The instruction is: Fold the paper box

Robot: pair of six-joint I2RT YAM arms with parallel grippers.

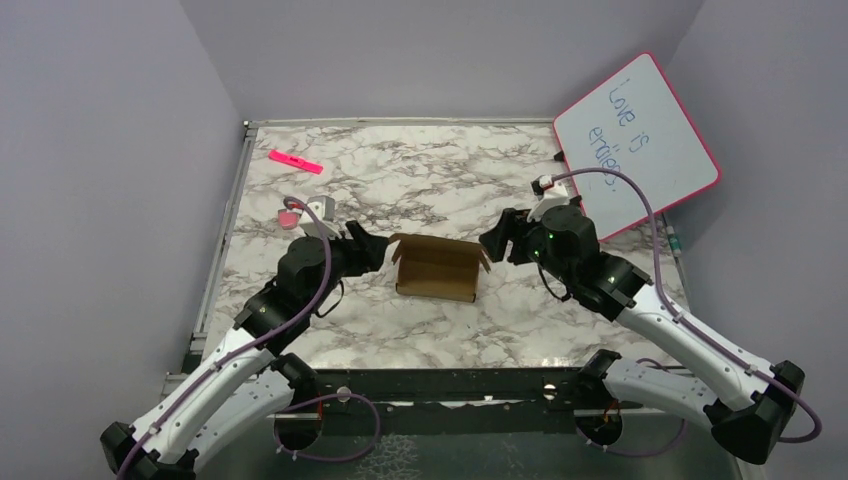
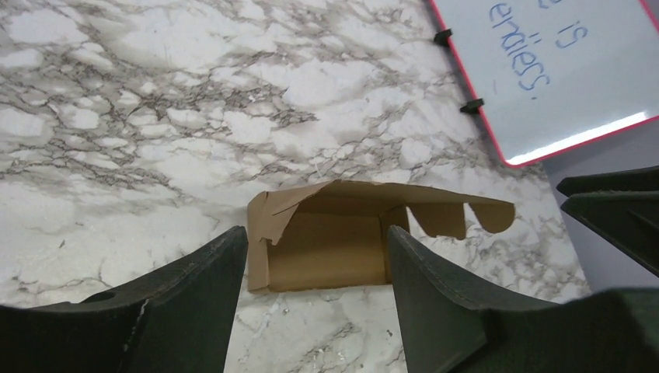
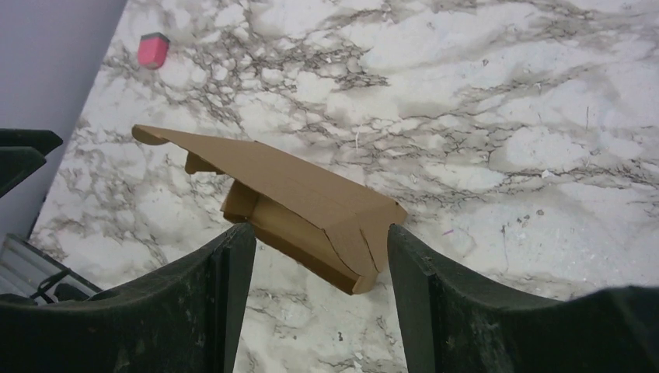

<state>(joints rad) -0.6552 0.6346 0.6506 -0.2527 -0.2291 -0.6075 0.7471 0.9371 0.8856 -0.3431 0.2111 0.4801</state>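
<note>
Assembly of the paper box [image 1: 437, 268] is judged to be midway: the walls are raised, but the lid panel is lifted and the end flaps are not tucked in. The box is set directly ahead of the left gripper [image 1: 380, 250] and directly ahead of the right gripper [image 1: 492, 243], each claw being aimed at one end from just beside it. Both claws are held with fingers spread wide, and nothing is caught between them.

The next move is judged to call for one claw steadying a wall while the lid or an end flap is pressed over by the other. The thin cardboard could be creased or pushed along the marble table [image 1: 420, 180].

From the left wrist, the hollow interior and two rounded tabs at the far end are shown, with the whiteboard [image 2: 559, 70] beyond. From the right wrist, the outside of the slanting lid and part of the interior beneath it are shown, with a pink eraser [image 3: 153, 50] far ahead to the left. Only from above is the flanking of both ends made plain.
</note>
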